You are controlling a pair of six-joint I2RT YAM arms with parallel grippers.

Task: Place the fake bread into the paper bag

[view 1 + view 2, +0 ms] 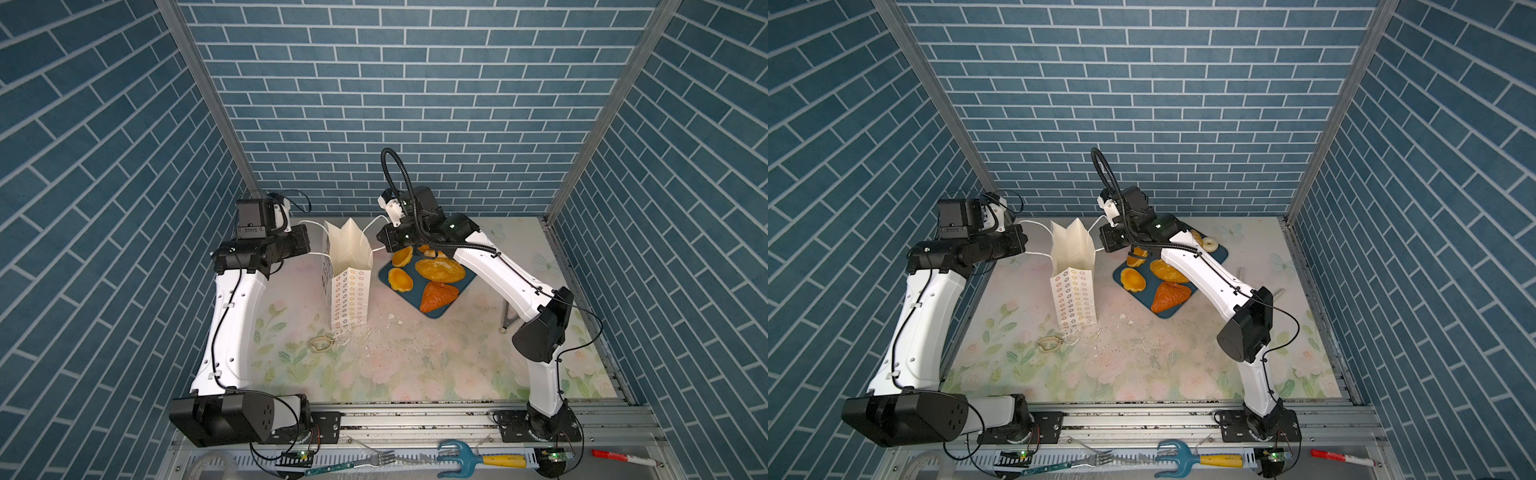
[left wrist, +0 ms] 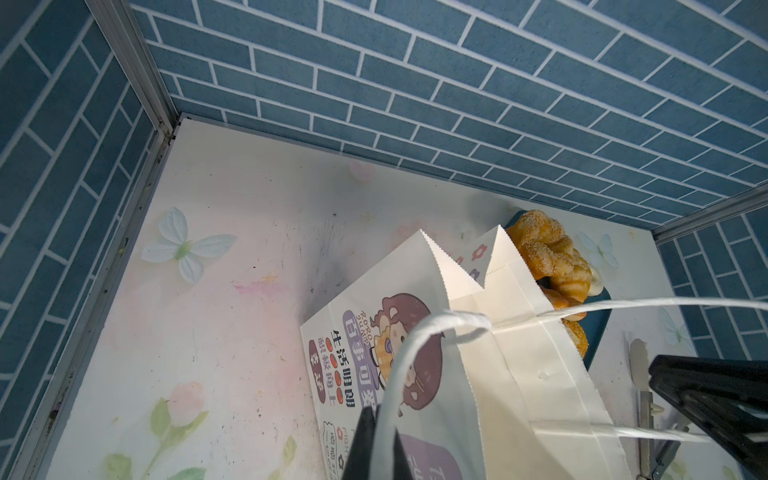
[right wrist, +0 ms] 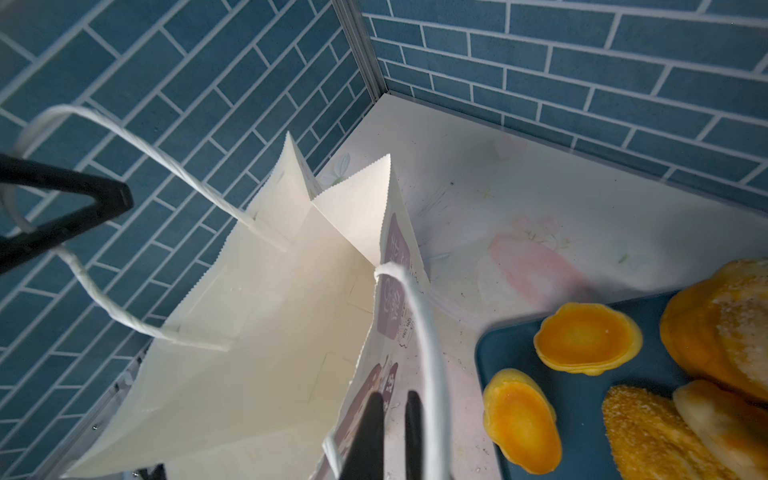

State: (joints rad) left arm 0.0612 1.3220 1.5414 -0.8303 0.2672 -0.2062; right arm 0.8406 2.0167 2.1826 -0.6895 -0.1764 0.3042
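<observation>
While the tall white paper bag [image 1: 351, 291] stands open on the floral counter [image 1: 415, 365], golden-orange fake bread [image 1: 439, 269] lies on the dark teal tray [image 1: 466, 283] beside it.
My left jaws pinch one white cord handle [image 2: 440, 320]; my right jaws stand narrowly parted beside the other cord handle [image 3: 427, 345].

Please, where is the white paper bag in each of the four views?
In a top view: paper bag stands mid-table, left of the teal tray.
In a top view: paper bag left of teal tray.
Left wrist: paper bag's printed front, teal tray behind.
Right wrist: paper bag's open mouth, teal tray beside.
Shared landmark: teal tray.
</observation>
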